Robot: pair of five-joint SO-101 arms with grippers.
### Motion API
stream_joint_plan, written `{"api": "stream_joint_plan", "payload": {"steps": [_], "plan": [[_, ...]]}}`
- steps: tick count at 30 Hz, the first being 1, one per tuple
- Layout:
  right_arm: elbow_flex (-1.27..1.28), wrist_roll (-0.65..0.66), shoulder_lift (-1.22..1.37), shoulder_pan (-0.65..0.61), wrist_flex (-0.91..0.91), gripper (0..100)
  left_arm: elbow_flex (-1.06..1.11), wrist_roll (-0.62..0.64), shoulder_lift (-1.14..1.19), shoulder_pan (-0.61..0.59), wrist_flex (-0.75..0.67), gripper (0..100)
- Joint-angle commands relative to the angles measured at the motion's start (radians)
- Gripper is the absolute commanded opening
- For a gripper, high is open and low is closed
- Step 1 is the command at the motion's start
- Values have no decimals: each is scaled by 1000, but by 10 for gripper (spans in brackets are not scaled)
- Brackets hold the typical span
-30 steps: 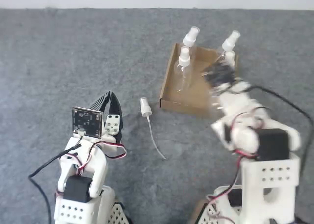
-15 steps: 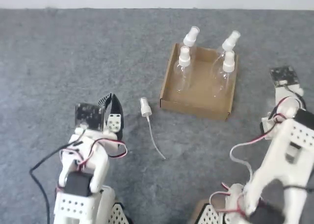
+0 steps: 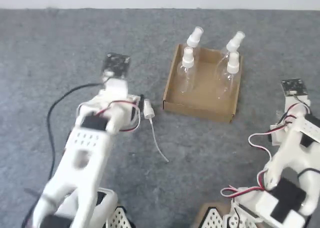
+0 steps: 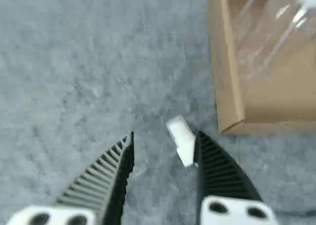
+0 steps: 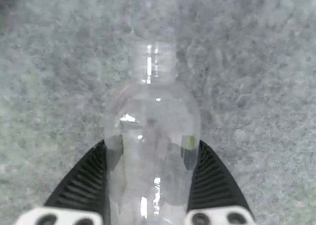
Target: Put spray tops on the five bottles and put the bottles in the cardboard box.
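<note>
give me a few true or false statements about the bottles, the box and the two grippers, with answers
1. Four bottles with spray tops on are in the cardboard box. True.
2. The left gripper is shut on the loose spray top. False: it is open, with the spray top lying on the carpet beyond its fingers.
3. The uncapped bottle in the right gripper has a bare neck. True.
4. The loose spray top lies inside the cardboard box. False: it lies on the carpet just outside the box.
</note>
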Motion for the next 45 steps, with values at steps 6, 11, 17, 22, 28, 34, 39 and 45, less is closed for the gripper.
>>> {"api": "stream_joint_plan", "payload": {"steps": [6, 11, 17, 22, 28, 34, 39, 45], "plan": [[-11, 15, 47, 4, -19, 11, -314, 92, 425, 43, 68, 199], [-11, 64, 54, 4, -16, 11, -400, 95, 545, 43, 107, 199], [-11, 66, 54, 4, -10, 11, -433, 95, 644, 49, 103, 199], [-9, 68, 56, 7, -8, 11, -481, 86, 721, 41, 109, 197], [-9, 69, 61, 8, -8, 11, -524, -18, 746, 49, 195, 113], [-9, 66, 61, 8, -8, 11, -576, -106, 749, 43, 288, 112], [-9, 68, 61, 10, -5, 11, -575, -115, 740, 41, 293, 43], [-9, 69, 61, 8, 35, 85, -567, -115, 750, 48, 295, 107]]}}
